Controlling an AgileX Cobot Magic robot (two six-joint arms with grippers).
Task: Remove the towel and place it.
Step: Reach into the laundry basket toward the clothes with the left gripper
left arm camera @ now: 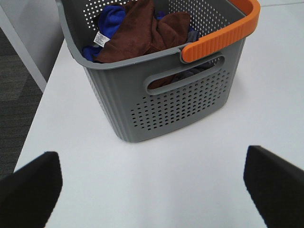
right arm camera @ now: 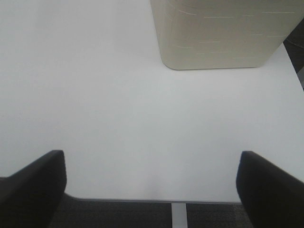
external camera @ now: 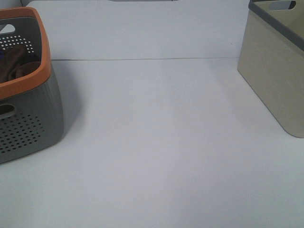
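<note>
The left jaws stand wide apart and hold nothing, hovering over the white worktop [left arm camera: 156, 161] a little short of a grey perforated basket [left arm camera: 180, 104] with an orange rim. The right jaws are likewise spread wide and empty above the worktop's edge, facing a beige bin [right arm camera: 223, 33]. The towel [left arm camera: 137, 33], reddish-brown and crumpled, lies inside the basket on top of a blue cloth [left arm camera: 111, 16], with a small white tag [left arm camera: 101, 39] showing at its edge.
</note>
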